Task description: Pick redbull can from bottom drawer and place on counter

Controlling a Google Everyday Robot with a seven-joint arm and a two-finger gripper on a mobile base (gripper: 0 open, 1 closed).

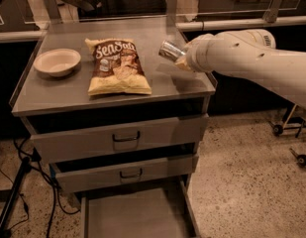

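The redbull can (169,50), slim and silvery, is held tilted on its side above the right part of the counter (63,93). My gripper (180,59) is at the tip of the white arm that reaches in from the right, and it is shut on the can. The arm hides most of the gripper. The bottom drawer (135,214) is pulled open below the two upper drawers, and the part of its flat tray that shows holds nothing.
A brown and yellow chip bag (118,66) lies in the middle of the counter. A white bowl (57,62) sits at its left. The two upper drawers (125,138) are closed. Cables and a stand leg are on the floor at the left.
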